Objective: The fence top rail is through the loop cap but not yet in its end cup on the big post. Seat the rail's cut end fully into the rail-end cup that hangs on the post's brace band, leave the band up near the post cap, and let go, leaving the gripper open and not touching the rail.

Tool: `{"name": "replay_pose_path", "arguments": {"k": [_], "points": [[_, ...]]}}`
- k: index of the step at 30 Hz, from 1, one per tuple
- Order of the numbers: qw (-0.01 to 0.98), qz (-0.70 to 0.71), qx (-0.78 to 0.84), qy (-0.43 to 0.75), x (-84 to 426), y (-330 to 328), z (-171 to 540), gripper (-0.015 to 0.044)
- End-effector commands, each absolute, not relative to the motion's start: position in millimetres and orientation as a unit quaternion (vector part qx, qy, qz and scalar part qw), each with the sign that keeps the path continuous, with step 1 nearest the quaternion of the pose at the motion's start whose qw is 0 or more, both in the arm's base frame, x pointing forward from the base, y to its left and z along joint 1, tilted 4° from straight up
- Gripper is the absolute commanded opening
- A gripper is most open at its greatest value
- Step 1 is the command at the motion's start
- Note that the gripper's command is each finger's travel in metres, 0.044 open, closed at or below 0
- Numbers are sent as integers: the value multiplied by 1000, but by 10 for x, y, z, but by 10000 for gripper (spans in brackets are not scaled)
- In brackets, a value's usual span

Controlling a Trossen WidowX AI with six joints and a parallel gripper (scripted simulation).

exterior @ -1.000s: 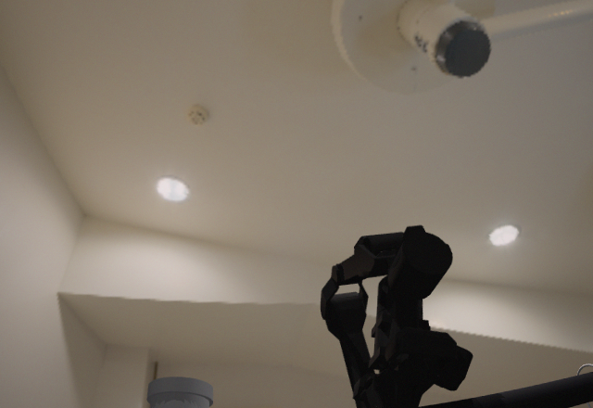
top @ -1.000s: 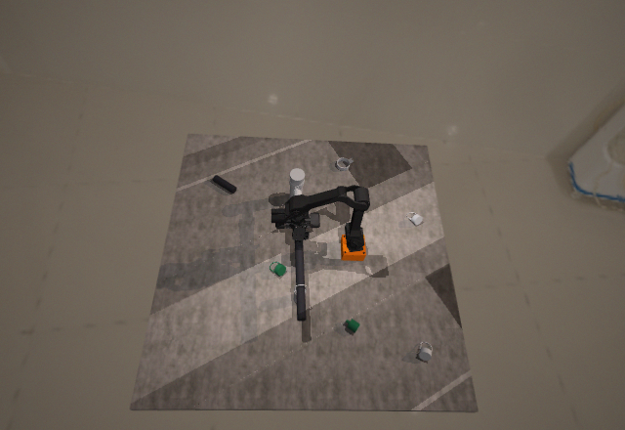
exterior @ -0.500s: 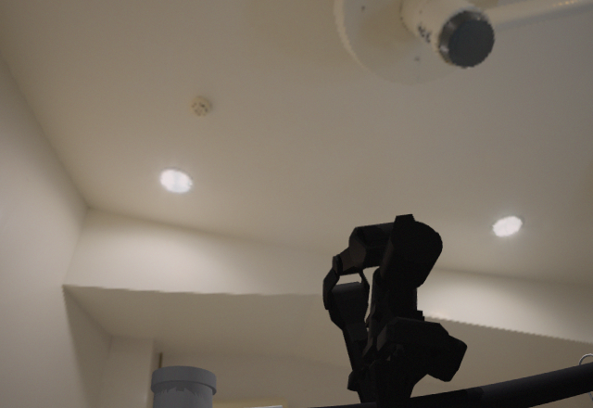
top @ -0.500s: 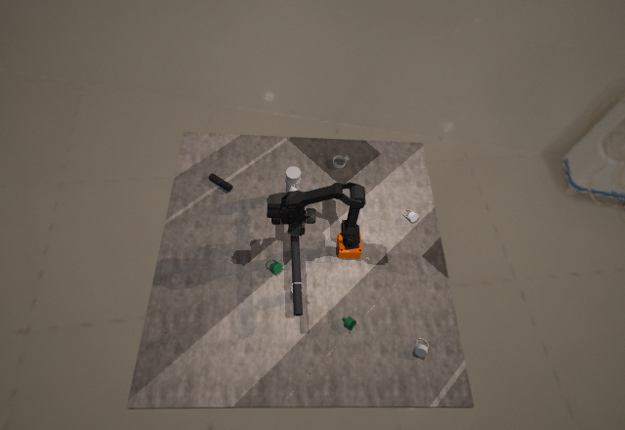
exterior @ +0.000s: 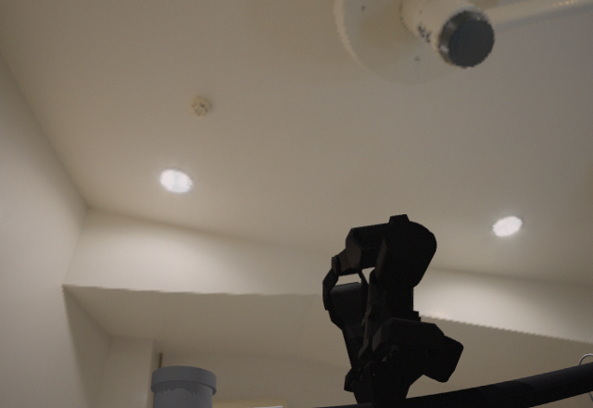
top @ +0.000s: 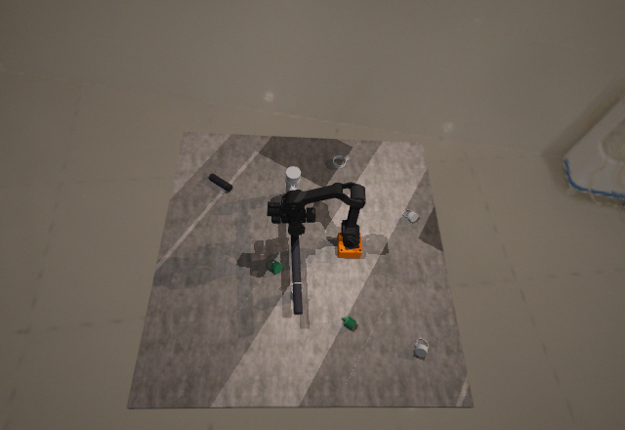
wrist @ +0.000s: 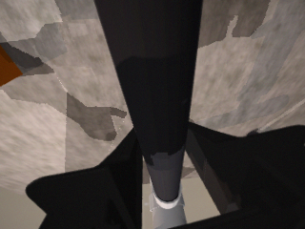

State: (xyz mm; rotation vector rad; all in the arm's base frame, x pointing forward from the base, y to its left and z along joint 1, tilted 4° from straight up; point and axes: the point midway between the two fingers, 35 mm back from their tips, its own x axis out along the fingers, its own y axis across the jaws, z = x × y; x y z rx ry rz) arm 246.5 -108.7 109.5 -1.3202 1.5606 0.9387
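Observation:
The black rail (top: 297,264) (exterior: 517,390) (wrist: 157,86) runs from my gripper toward the front through the thin loop of the loop cap (top: 297,282). My gripper (top: 296,228) (wrist: 156,125) is shut on the rail, with a dark finger on each side. The big post's pale cap (top: 293,174) (exterior: 183,378) stands behind the gripper. In the wrist view the rail's far end meets the light rim of the pale rail-end cup (wrist: 169,218). The end looks in line with it, but how deep it sits is hidden. The brace band's height cannot be told.
The orange arm base (top: 350,249) stands right of the rail. A short black tube (top: 220,182) lies at the back left. A metal ring (top: 341,157) lies at the back. Green caps (top: 275,267) (top: 349,322) and grey loop caps (top: 412,216) (top: 421,349) lie around the mat (top: 191,365).

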Motion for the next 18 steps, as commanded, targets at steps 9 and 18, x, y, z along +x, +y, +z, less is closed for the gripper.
{"name": "replay_pose_path", "arguments": {"k": [9,18], "points": [[431,376,-530,626,2467,-1082,1097,236],[432,377,-529,625,2501,-850,1285,440]]}}
